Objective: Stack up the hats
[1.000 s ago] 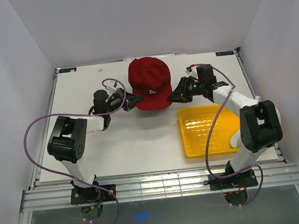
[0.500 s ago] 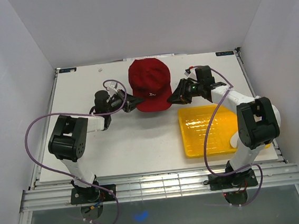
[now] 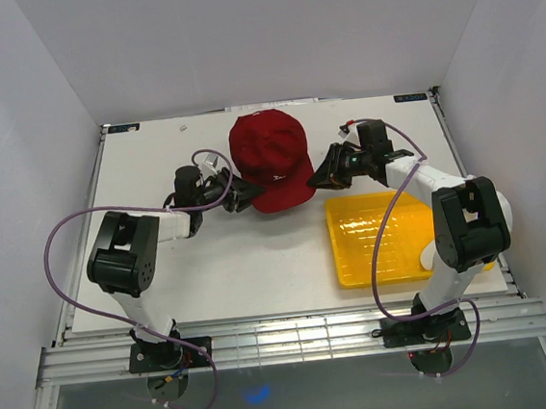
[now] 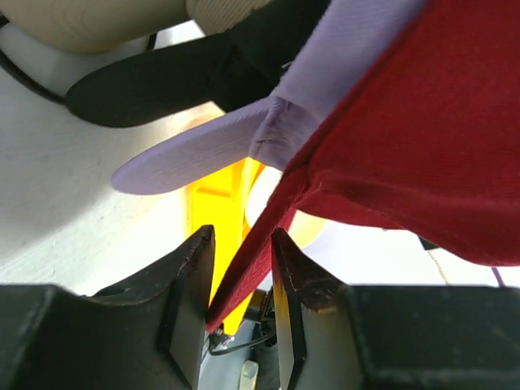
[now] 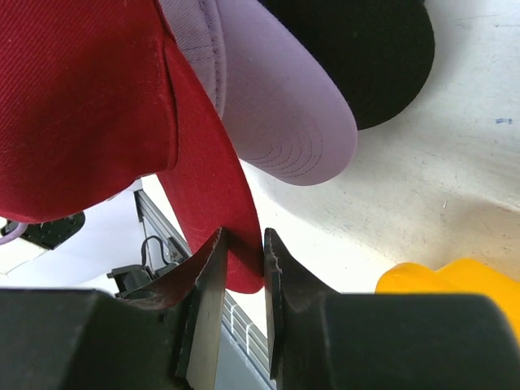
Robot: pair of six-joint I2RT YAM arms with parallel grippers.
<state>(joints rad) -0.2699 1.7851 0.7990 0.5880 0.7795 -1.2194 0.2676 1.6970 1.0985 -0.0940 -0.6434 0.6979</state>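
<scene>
A red hat (image 3: 270,156) lies on top of a pile of hats at the back middle of the table. In the left wrist view its brim (image 4: 268,236) runs slanting between the jaws of my left gripper (image 4: 242,280), which stand apart with a gap beside the cloth. Beneath it show a lavender hat (image 4: 203,154), a black hat (image 4: 162,85) and a tan hat (image 4: 97,20). My right gripper (image 5: 244,260) is shut on the red hat's brim (image 5: 219,211) from the right. The lavender brim (image 5: 276,106) and the black hat (image 5: 357,57) lie under it.
A yellow tray (image 3: 383,237) sits at the right front of the table, just below my right gripper (image 3: 321,176). My left gripper (image 3: 243,196) is at the hat pile's left front. White walls enclose the table on three sides.
The left gripper's jaws have spread apart and no longer pinch the red brim. The red hat has shifted slightly left and settled lower. The right gripper keeps its hold.
</scene>
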